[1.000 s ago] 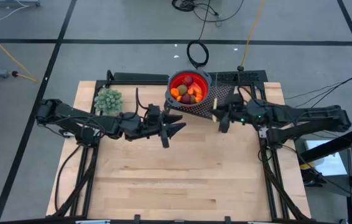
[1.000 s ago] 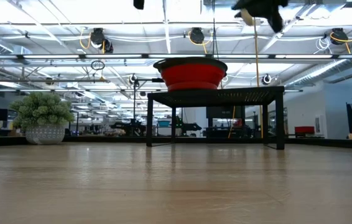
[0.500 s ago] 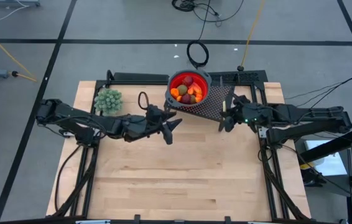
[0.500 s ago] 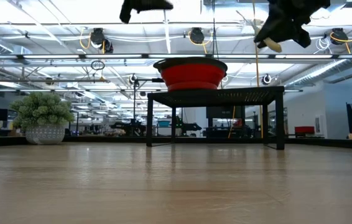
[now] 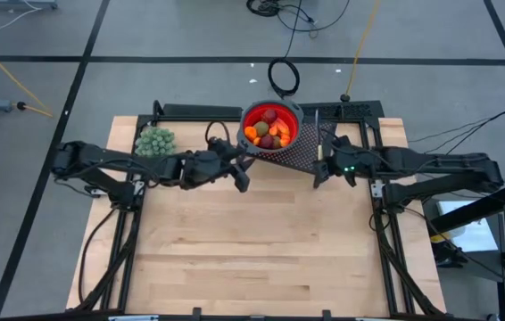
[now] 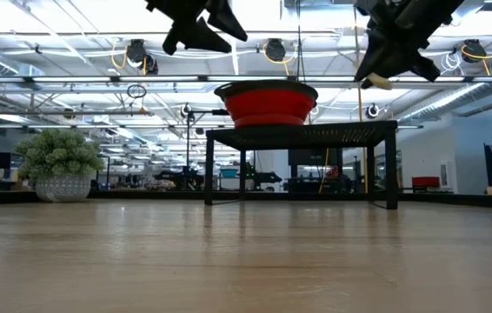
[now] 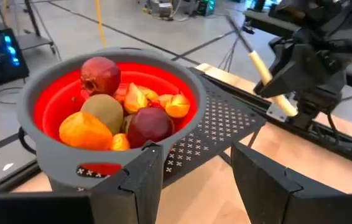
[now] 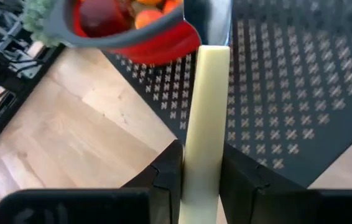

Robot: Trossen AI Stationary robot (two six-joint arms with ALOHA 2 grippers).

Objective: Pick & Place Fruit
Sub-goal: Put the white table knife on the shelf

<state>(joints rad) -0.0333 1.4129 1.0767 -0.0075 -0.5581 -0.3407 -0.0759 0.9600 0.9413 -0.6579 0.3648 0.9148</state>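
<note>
The fruit [image 7: 123, 109] fills a red bowl with a grey rim [image 5: 270, 125]: dark red balls, a brownish-green oval and orange pieces. The bowl stands on a black perforated stand [image 5: 313, 141] at the table's far edge. My left gripper [image 7: 194, 180] hangs open just in front of the bowl's near left side [image 5: 240, 175], with nothing between its fingers. My right gripper [image 5: 320, 169] hovers at the stand's near edge, right of the bowl, shut on a yellow-handled knife [image 8: 204, 112]. My right gripper pinches the knife's pale yellow handle [image 8: 202, 149] between its two fingers [image 8: 163, 174]. It slants down from the table's right side. The handle reaches past the fingertips toward the bowl, and the knife is lifted clear above the stand.
A bushy green plant in a pot [image 5: 155, 141] stands at the table's far left, beside my left arm. The stand's legs [image 6: 244, 174] rise from the far edge. The wide wooden tabletop [image 5: 252, 250] stretches toward the near edge.
Both grippers have come down and tipped downward, showing lower in the low view. My left gripper has swung toward the far edge, closer to the bowl. My right gripper has rolled, still holding the knife. The bowl and fruit have kept still.
</note>
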